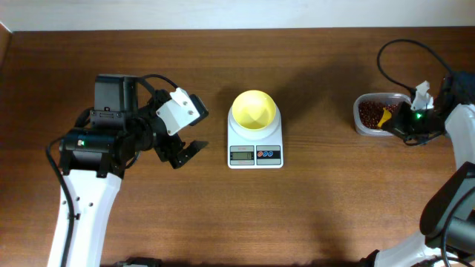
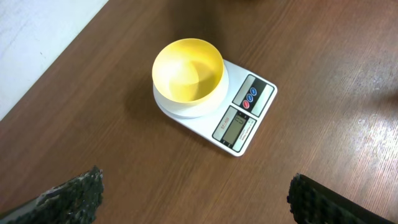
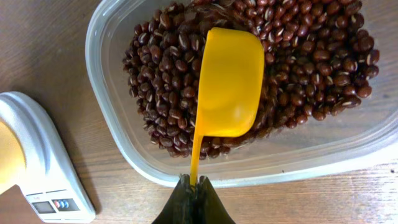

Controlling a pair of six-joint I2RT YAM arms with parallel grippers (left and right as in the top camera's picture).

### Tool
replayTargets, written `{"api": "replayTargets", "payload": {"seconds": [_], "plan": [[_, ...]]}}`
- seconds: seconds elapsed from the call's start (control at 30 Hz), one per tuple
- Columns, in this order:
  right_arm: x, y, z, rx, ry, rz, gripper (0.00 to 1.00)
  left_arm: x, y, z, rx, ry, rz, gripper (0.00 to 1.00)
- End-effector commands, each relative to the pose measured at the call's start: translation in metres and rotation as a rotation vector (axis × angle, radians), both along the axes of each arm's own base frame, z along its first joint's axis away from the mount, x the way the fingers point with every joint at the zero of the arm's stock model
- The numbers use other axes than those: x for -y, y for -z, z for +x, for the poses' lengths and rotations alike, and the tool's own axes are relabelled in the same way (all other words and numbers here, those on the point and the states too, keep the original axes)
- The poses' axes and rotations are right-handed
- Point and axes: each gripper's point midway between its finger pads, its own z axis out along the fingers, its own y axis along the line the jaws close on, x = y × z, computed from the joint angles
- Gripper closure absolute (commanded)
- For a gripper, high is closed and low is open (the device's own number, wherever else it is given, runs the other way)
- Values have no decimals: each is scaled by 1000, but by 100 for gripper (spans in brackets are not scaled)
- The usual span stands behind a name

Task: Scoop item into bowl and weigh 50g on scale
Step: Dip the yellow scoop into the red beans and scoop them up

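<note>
Jaws first: your right gripper (image 3: 194, 199) is clamped shut on the thin handle of the yellow scoop (image 3: 227, 81), pinching it at the very end. Your left gripper (image 2: 199, 205) stands wide open with nothing between its fingers (image 2: 71, 196), and it hangs over bare table (image 1: 319, 208) to the left of the scale (image 1: 254, 154).

From the right wrist view you see the scoop's cup lying on top of the beans (image 3: 311, 62), roughly in the middle of the clear plastic tub (image 3: 106, 37). The handle runs back over the tub's near rim to your gripper. You cannot tell from this angle which face of the cup is turned up. The beans fill the tub's floor in a loose dark red-brown layer.

From overhead, the tub sits at the right side of the table, well apart from the scale, with your right arm reaching in from that edge.

The bowl (image 1: 254, 110) stands upright on the scale's round platform, centred on it, and its inside shows plain yellow in the left wrist view. The scale sits near the middle of the table. Its display and round buttons face the near edge, and the display reads 0.
</note>
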Motion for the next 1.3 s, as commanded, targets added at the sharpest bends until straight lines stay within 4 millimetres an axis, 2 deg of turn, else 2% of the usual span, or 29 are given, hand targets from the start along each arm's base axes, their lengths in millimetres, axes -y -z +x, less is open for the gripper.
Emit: {"api": "replayTargets", "payload": {"seconds": [0.0, 0.3, 0.4, 0.57, 0.7, 0.73, 0.83, 0.93, 1.03, 1.13, 1.27], "plan": [[-12, 1, -3, -21, 13, 92, 96, 1, -8, 0, 17, -4, -6, 1], [-6, 8, 6, -23, 79, 97, 96, 1, -8, 0, 17, -5, -6, 1], [-6, 20, 5, -60, 102, 116, 96, 1, -8, 0, 17, -5, -6, 1], [-7, 20, 1, -85, 121, 124, 96, 1, -8, 0, 17, -5, -6, 1], [25, 34, -11, -156, 159, -75, 96, 1, -8, 0, 17, -4, -6, 1], [26, 34, -11, -156, 160, -81, 96, 1, -8, 0, 17, -5, -6, 1], [27, 28, -9, -129, 134, -93, 96, 1, -8, 0, 17, -4, -6, 1], [26, 12, -3, -70, 128, -93, 96, 1, -8, 0, 17, -5, -6, 1], [21, 3, 0, -28, 131, -10, 96, 1, -8, 0, 17, -5, -6, 1], [28, 1, -1, -13, 154, 18, 96, 1, -8, 0, 17, -4, -6, 1], [33, -16, 4, 97, 155, 160, 96, 1, -8, 0, 17, -5, -6, 1]]}}
